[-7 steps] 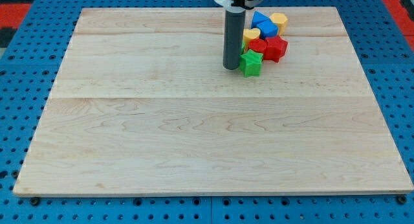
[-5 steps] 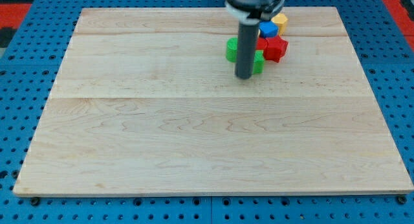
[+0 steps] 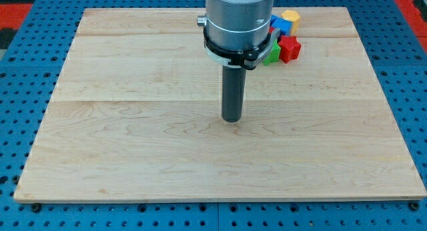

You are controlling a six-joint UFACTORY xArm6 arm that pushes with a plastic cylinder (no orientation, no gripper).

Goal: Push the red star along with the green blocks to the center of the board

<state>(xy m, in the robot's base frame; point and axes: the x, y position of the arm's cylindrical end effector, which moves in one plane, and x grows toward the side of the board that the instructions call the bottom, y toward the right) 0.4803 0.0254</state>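
Note:
My tip (image 3: 231,119) rests on the wooden board (image 3: 133,144) near its middle, well below the block cluster and touching no block. The blocks lie at the view's top right, partly hidden by the arm's body. A red block (image 3: 289,49), which looks like the star, shows to the right of the arm. A sliver of a green block (image 3: 272,54) shows just left of it, against the arm's rim. Any other green block is hidden behind the arm.
A blue block (image 3: 277,24) and a yellow block (image 3: 289,17) lie above the red one, near the board's top edge. A blue pegboard (image 3: 20,91) surrounds the board.
My tip has moved from beside the green blocks down the view to the board's middle. The arm's body now hides most of the cluster. The red block sits slightly further right.

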